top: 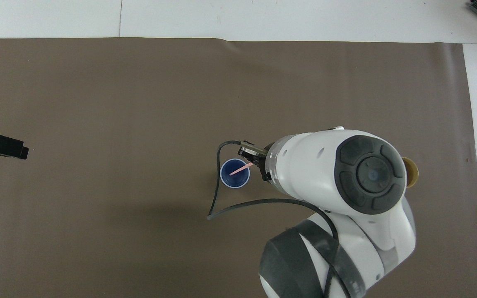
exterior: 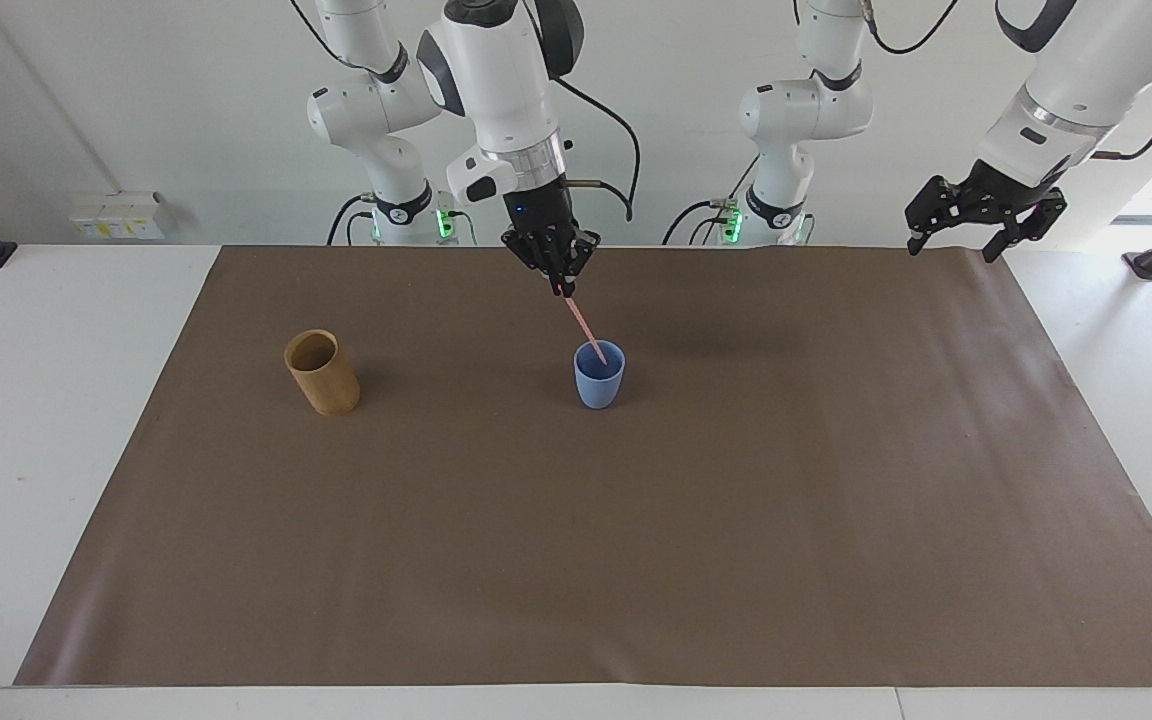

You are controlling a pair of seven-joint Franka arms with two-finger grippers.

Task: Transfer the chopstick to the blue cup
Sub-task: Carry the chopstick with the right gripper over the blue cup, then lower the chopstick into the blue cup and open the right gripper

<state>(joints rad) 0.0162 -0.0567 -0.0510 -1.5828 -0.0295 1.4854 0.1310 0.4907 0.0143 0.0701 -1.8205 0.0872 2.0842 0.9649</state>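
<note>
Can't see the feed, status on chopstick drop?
Right gripper shut on chopstick, tip inside blue cup. Left gripper open, waiting. Nothing in the way.

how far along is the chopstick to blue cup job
Almost done: the chopstick is out of the tan cup, its tip inside the blue cup. In hand: the right pincer grips its top. Left: release it. The left pincer waits, open.
</note>
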